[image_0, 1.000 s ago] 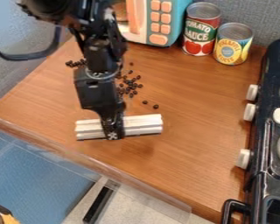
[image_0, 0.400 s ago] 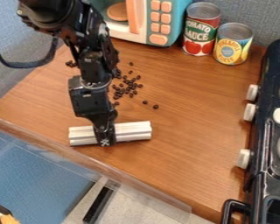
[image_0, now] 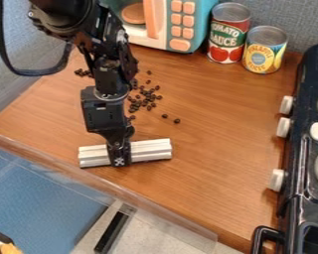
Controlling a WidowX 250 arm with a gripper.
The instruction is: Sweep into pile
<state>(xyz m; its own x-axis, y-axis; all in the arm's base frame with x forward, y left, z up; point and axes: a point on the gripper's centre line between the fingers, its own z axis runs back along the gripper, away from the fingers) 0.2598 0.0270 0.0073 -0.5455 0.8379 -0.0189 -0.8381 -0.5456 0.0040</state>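
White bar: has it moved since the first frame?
Yes. The white bar shifted left in the view, toward the counter's clear front rim. Its right end, then just past the rightmost loose bean, now stops left of it.

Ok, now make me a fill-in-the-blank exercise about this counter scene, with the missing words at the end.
The gripper holds a ridged bar whose color is ____.
Scattered dark beans lie on a counter that looks like it is made of ____.
Beside the toy microwave stand two ____ with printed labels.
The black toy stove stands at the picture's ____ edge.

Missing words, in order: white; wood; cans; right.
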